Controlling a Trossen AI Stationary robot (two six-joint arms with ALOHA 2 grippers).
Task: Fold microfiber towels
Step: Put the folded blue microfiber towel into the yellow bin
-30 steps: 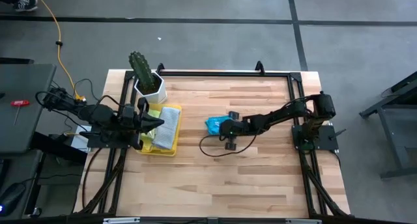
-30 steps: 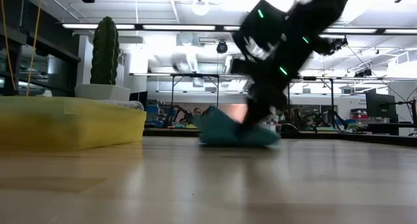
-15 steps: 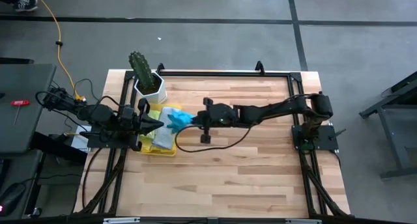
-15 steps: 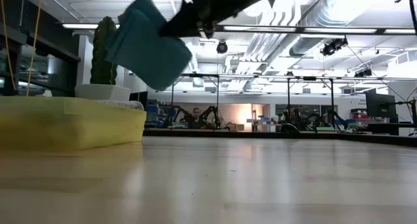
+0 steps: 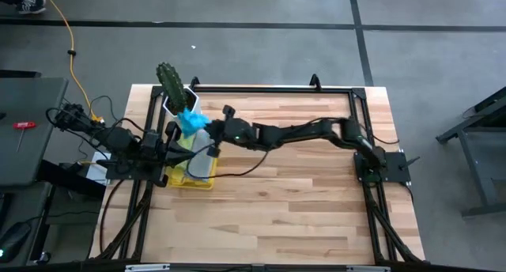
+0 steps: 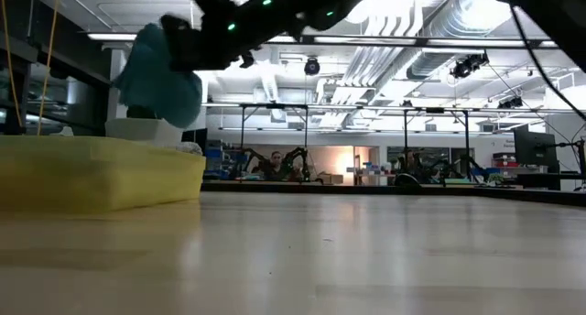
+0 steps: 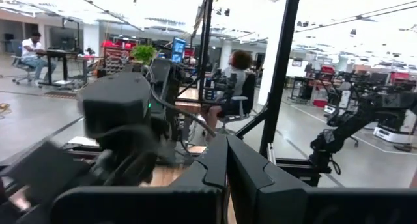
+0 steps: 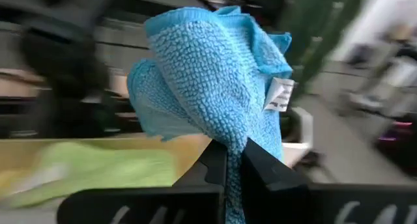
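While right gripper (image 8: 228,160) clamps bunched light-blue microfiber towel (image 8: 208,81), translucent yellow plastic tray (image 6: 96,173) sits below on pale wood-plank table (image 5: 277,201); left gripper (image 7: 226,160) closed, empty; workshop behind.

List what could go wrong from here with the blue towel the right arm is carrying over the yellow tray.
1. The right gripper pinches only a bunched edge of the blue towel, so the fold may come undone on release.
2. The towel hangs close to the cactus in its white pot; the cloth might snag on it.
3. The left gripper waits shut over the yellow tray, close to the right arm's path, so a bump seems possible.
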